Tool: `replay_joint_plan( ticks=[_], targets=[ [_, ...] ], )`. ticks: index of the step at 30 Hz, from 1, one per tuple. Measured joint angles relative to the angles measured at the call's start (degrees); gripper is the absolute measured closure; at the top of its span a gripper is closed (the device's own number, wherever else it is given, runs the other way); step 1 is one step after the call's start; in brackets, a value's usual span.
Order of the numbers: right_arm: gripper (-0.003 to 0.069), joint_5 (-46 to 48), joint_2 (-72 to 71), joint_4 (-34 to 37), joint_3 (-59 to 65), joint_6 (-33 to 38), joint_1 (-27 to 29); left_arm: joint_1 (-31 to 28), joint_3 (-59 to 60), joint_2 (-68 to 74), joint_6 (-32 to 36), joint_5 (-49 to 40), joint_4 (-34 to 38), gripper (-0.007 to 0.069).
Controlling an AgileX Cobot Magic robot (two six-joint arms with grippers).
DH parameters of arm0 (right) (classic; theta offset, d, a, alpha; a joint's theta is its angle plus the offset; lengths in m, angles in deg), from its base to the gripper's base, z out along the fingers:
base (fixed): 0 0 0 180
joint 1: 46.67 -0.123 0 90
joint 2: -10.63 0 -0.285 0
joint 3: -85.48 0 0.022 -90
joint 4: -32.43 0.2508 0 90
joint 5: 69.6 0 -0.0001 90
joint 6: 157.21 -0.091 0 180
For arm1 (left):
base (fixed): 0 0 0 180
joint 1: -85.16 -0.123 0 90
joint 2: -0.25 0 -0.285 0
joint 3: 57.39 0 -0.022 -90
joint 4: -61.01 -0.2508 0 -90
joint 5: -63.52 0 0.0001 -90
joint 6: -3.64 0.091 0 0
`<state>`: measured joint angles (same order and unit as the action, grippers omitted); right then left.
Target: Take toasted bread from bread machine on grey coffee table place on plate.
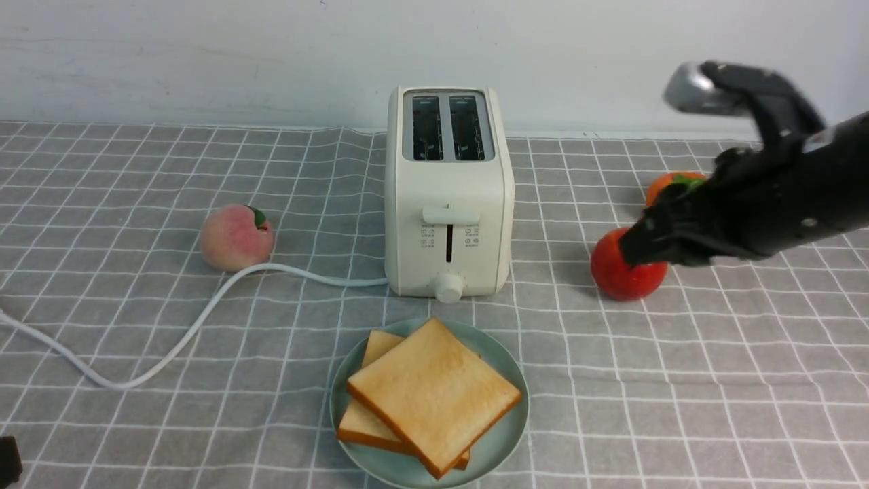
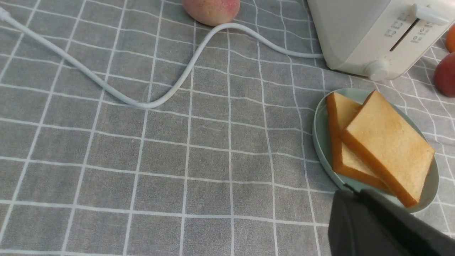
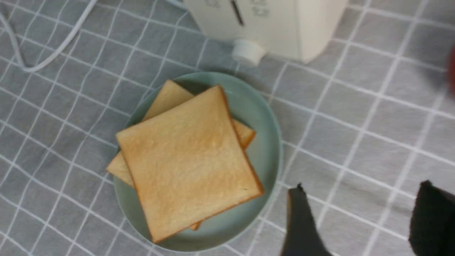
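Two slices of toasted bread lie stacked on the mint-green plate (image 1: 504,443) near the front of the grey coffee table (image 1: 679,380). The top slice (image 1: 434,394) sits askew over the lower slice (image 1: 377,348). Behind the plate stands the cream bread machine (image 1: 448,204), both slots empty. My right gripper (image 3: 362,199) hovers open over bare cloth beside the plate (image 3: 265,142), nothing between its fingers (image 3: 300,220); in the front view the right gripper (image 1: 641,244) is up at the right. My left gripper (image 2: 350,195) is shut, empty, well left of the plate.
A peach (image 1: 236,238) lies left of the toaster, with the white cord (image 1: 170,343) curling past it to the left edge. A red fruit (image 1: 624,275) and an orange fruit (image 1: 669,185) sit on the right, partly behind my right arm.
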<state>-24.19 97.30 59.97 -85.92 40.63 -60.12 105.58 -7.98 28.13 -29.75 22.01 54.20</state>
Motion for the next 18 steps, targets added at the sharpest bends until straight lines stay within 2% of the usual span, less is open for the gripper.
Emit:
replay_joint_plan(
  ticks=[1,2,3,4,6,10,11,12,13,18],
  targets=[
    [0.0395,1.3,-4.8,-2.7,0.0,-2.6,0.7,0.0,0.0,0.0,-0.1,0.1,0.0,0.0638],
    [0.0420,1.5,-5.4,-3.5,0.1,-3.3,0.7,0.0,0.0,0.0,-0.1,0.1,0.0,0.0638],
    [0.0524,2.5,-9.8,-6.2,0.4,-5.8,0.9,0.0,0.0,0.0,-0.2,0.6,0.0,0.0638],
    [0.0597,2.6,-14.5,-7.8,1.4,-7.0,1.0,0.0,0.0,0.0,-0.2,1.6,0.0,0.0638],
    [0.0660,1.5,-21.1,-10.1,3.9,-8.4,1.1,0.0,0.0,0.0,-0.2,2.9,0.0,0.0638],
    [0.0671,-5.3,-33.5,-14.7,11.7,-12.0,1.1,0.0,0.0,0.0,-0.2,5.3,0.0,0.0638],
    [0.0667,-10.2,-39.9,-17.8,17.5,-14.9,1.1,0.0,0.0,0.0,-0.2,6.2,0.2,0.0638],
    [0.0667,-10.2,-40.8,-17.8,17.5,-14.9,1.1,0.0,0.0,0.0,-0.2,6.2,0.2,0.0638],
    [0.0664,-16.6,-49.0,-21.8,24.5,-18.5,1.1,0.0,0.0,0.0,-0.2,6.8,0.3,0.0638],
    [0.0661,-28.7,-66.8,-28.5,39.9,-25.7,1.1,0.0,0.0,0.0,-0.2,8.8,0.4,0.0636]
  ],
)
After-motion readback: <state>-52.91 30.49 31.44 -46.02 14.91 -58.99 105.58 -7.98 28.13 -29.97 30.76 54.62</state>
